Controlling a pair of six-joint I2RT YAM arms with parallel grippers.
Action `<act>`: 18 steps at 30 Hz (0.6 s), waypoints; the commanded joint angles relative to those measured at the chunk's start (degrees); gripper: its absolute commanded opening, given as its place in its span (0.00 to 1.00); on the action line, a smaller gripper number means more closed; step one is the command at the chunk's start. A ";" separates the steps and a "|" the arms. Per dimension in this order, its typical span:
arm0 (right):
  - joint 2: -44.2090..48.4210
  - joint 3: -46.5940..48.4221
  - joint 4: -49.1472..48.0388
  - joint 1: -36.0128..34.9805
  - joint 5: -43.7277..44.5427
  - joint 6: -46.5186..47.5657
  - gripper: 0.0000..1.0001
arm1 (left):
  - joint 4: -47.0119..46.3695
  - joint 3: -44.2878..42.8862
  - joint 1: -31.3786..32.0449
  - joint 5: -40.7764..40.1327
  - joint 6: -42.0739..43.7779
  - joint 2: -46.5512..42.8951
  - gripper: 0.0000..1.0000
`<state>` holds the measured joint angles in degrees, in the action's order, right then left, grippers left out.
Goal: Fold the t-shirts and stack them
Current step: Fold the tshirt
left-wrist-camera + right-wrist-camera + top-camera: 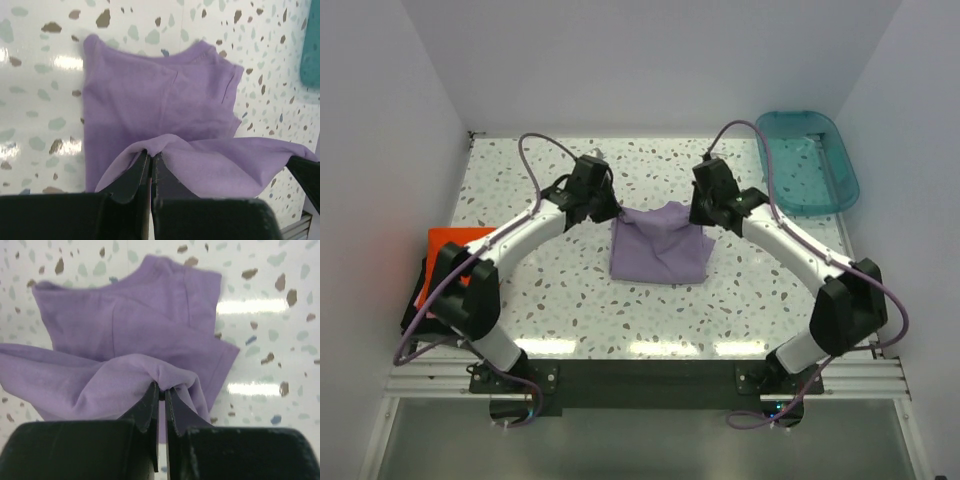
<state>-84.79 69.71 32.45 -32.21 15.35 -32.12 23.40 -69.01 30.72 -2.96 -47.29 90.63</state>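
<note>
The lavender-purple t-shirt (660, 248) lies partly folded in the middle of the table. My left gripper (607, 212) is shut on its far left edge (165, 145) and holds that cloth lifted. My right gripper (700, 218) is shut on its far right edge (165, 377), also lifted. The cloth hangs between the two grippers above the lower layer (150, 95), which also shows in the right wrist view (125, 320). An orange-red shirt (455, 245) lies at the table's left edge on a dark one (415, 305). The pink shirt is out of view.
A teal plastic tub (807, 160) stands at the far right corner; its edge shows in the left wrist view (311, 50). White walls close in the speckled table (550, 300) on the left, back and right.
</note>
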 commanded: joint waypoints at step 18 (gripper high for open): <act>-29.03 28.91 -2.39 13.67 -7.72 5.66 0.72 | -10.13 -25.13 -14.64 9.13 7.38 23.73 0.64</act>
<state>-119.39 96.64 28.36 -17.58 4.51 -27.86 15.81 -95.59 17.34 8.64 -42.92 122.63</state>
